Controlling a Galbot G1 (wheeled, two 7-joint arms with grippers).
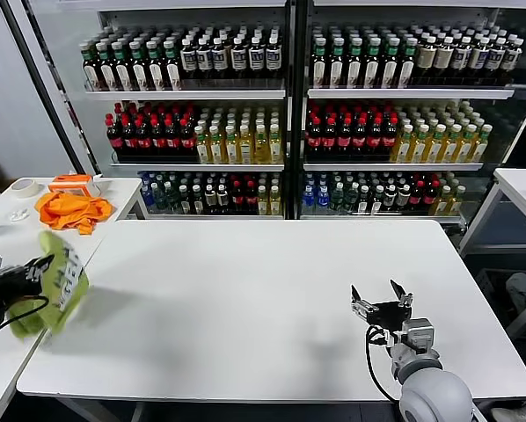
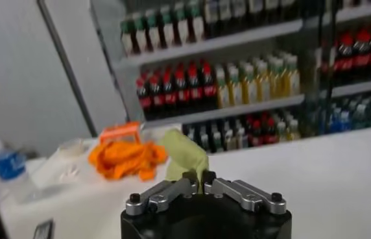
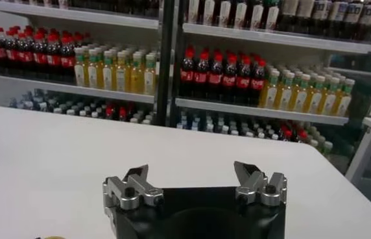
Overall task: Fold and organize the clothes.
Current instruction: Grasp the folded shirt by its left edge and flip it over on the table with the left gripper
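The clothes are one lime-green T-shirt (image 1: 59,280) with a white print, bunched up and hanging in the air over the left edge of the white table (image 1: 263,299). My left gripper (image 1: 41,264) is shut on a fold of it. In the left wrist view the green cloth (image 2: 184,154) rises from between the closed jaws of that gripper (image 2: 198,178). My right gripper (image 1: 382,294) hovers low over the table's front right part, open and holding nothing. Its spread fingers (image 3: 137,178) show in the right wrist view above bare tabletop.
An orange cloth (image 1: 71,209) and an orange box (image 1: 74,183) lie on a side table (image 1: 113,193) at the back left, with a tape roll (image 1: 23,186) nearby. Drink shelves (image 1: 281,114) stand behind. Another white table (image 1: 522,189) is at the right.
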